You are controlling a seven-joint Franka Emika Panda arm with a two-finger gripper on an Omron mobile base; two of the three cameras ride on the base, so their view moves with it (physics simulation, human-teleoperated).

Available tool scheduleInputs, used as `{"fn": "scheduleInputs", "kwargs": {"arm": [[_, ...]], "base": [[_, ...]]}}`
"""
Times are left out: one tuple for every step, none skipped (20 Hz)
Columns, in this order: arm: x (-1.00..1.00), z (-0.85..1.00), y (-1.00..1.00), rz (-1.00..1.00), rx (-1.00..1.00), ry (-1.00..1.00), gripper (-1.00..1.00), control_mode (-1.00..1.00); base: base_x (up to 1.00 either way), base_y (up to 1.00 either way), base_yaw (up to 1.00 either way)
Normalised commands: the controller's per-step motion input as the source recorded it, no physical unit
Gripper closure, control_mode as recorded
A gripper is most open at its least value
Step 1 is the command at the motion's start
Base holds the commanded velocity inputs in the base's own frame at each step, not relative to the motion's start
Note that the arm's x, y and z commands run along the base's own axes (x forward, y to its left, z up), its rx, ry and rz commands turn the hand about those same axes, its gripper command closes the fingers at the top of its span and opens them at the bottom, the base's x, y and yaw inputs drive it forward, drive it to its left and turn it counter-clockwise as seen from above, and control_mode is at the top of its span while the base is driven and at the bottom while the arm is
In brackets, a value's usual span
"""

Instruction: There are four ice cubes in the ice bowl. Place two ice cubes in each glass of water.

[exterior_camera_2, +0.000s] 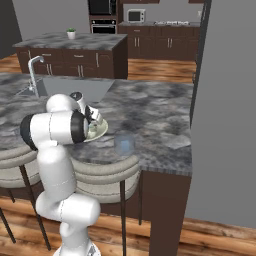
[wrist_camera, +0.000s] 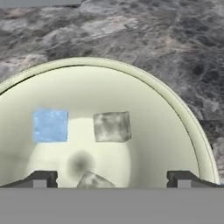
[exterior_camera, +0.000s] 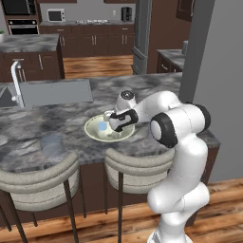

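Left base view: ice bowl (exterior_camera: 109,128) on marble surface (exterior_camera: 28,128), pincer (exterior_camera: 115,124) above it; one glass (exterior_camera: 51,144) left of the bowl, sink (exterior_camera: 54,91) behind.

Right base view: second glass (exterior_camera_2: 124,143) right of the bowl, nothing between.

Hand view: pincer wide, empty; blue cube (wrist_camera: 50,125), grey cube (wrist_camera: 112,127), third cube (wrist_camera: 92,180) partly visible between the tips. Likely small, hard, slippery; pinch flat opposite faces.

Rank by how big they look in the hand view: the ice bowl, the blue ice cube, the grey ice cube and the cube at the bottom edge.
1. ice bowl
2. blue ice cube and grey ice cube: look alike, not ranked
3. cube at the bottom edge: partly cut off, so true size unsure
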Motion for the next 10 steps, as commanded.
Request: {"fn": "scheduleInputs", "kwargs": {"arm": [[0.52, -0.61, 0.09, 0.00, -0.03, 0.04, -1.00, -1.00], [0.55, -0.65, 0.05, 0.00, -0.06, 0.06, -1.00, -1.00], [0.07, -0.06, 0.02, 0.00, 0.00, 0.09, -1.00, -1.00], [0.00, -0.06, 0.06, 0.00, -0.01, 0.09, -1.00, -1.00], [0.28, -0.19, 0.12, 0.00, -0.08, 0.07, -1.00, -1.00], [0.41, -0.19, 0.18, 0.00, -0.11, 0.04, -1.00, -1.00], [0.47, -0.15, 0.16, -0.01, -0.10, 0.02, -1.00, -1.00], [0.41, -0.14, 0.07, -0.01, -0.08, 0.02, -1.00, -1.00], [0.39, -0.24, 0.00, 0.00, -0.10, 0.03, -1.00, -1.00], [0.42, -0.31, 0.00, 0.00, -0.10, 0.02, -1.00, -1.00]], "base": [[0.00, 0.00, 0.00], [0.00, 0.00, 0.00], [0.00, 0.00, 0.00], [0.00, 0.00, 0.00], [0.00, 0.00, 0.00], [0.00, 0.00, 0.00], [0.00, 0.00, 0.00], [0.00, 0.00, 0.00], [0.00, 0.00, 0.00], [0.00, 0.00, 0.00]]}}
